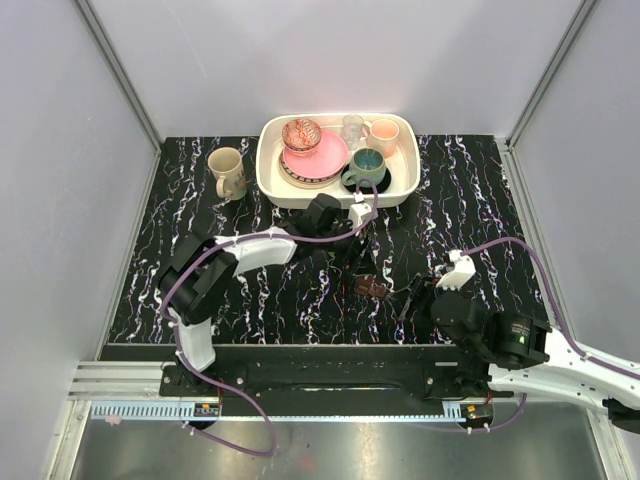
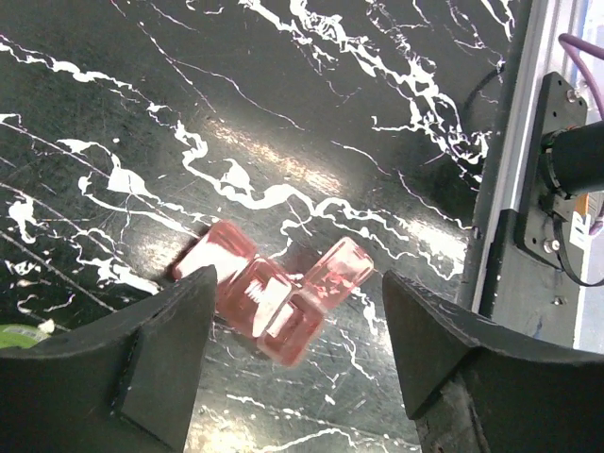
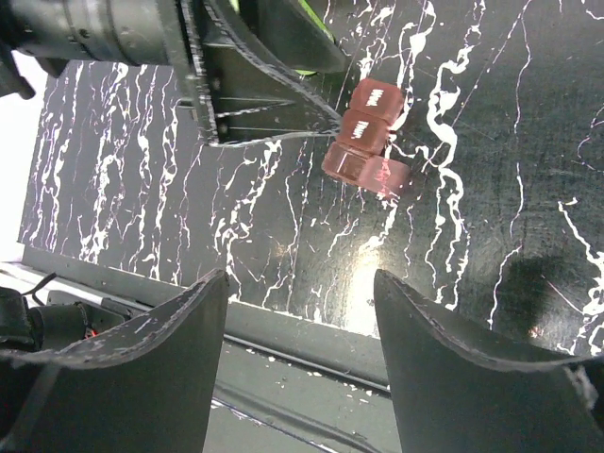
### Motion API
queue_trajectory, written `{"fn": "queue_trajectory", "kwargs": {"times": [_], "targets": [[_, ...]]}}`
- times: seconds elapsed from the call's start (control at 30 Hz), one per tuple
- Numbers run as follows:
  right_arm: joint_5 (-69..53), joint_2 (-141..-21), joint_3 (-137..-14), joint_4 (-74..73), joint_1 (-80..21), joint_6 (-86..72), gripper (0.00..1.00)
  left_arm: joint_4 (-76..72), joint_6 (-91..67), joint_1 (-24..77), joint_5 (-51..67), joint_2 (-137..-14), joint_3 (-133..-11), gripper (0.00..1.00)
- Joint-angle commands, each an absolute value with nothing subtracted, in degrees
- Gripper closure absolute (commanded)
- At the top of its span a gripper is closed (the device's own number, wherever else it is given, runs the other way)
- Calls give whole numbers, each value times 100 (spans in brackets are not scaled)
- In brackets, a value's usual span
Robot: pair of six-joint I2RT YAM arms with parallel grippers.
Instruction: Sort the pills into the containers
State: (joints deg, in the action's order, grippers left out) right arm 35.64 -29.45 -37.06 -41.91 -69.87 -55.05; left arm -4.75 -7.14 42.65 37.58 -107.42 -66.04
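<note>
The containers are one small reddish-brown pill case (image 1: pixel 371 288) lying on the black marbled table, at front centre. In the left wrist view the case (image 2: pixel 274 293) lies flat between and just beyond my left gripper's (image 2: pixel 297 349) fingertips, one lid raised, touched by neither finger. That gripper (image 1: pixel 358 262) is open and holds nothing. My right gripper (image 3: pixel 302 321) is open and empty, hanging near the table's front edge with the case (image 3: pixel 368 142) well beyond it. In the top view the right gripper (image 1: pixel 412 296) sits just right of the case. I cannot make out any pills.
A white tray (image 1: pixel 263 165) of bowls and cups stands at the back centre, with a beige mug (image 1: pixel 227 172) to its left. A metal rail (image 2: pixel 505 189) runs along the table's front edge. Something green (image 2: pixel 19 335) shows at the left wrist view's edge.
</note>
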Motion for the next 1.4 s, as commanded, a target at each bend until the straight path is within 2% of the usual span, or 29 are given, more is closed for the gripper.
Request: {"fn": "queue_trajectory", "kwargs": {"times": [0.0,0.07,0.17,0.33,0.4,0.5,0.6,0.7,0.77,0.87,1.0,1.37], "targets": [[3972,-2892,-3946,-4245,-6996,-5362,31,-422,-747,4254,3604,-10004,-6495,25],[4060,-2883,-3990,-4280,-6996,-5344,30,-431,-799,4254,3604,-9836,-6364,24],[4210,-2839,-4034,-4280,-6996,-5309,22,-448,-958,4271,3612,-9423,-6153,24],[4561,-3004,-4226,-4254,-7005,-5081,1,-457,-1642,4280,3200,-8194,-5469,23],[4597,-3286,-4402,-4237,-6987,-4792,0,-422,-1993,4271,2763,-7476,-5178,19],[4536,-4390,-4999,-4158,-6987,-4290,0,-369,-2432,4254,1964,-6561,-4519,1],[4264,-5130,-5386,-3816,-6760,-3684,0,-20,-2793,4132,1051,-5804,-4009,1],[2924,-6192,-5905,-3455,-5769,-3314,0,403,-3118,3834,547,-5301,-3613,1],[2402,-6546,-5994,-3078,-4971,-3139,0,466,-3251,3640,606,-5064,-3332,1],[1715,-7363,-6353,-2734,-4467,-2823,0,606,-3480,3245,694,-4870,-3059,1],[1477,-8540,-7187,-2707,-4342,-2505,0,721,-3875,2901,685,-4597,-2743,1],[1292,-9878,-8112,-2637,-4254,-2399,0,1063,-3894,2540,1169,-4526,-2760,5]]}}
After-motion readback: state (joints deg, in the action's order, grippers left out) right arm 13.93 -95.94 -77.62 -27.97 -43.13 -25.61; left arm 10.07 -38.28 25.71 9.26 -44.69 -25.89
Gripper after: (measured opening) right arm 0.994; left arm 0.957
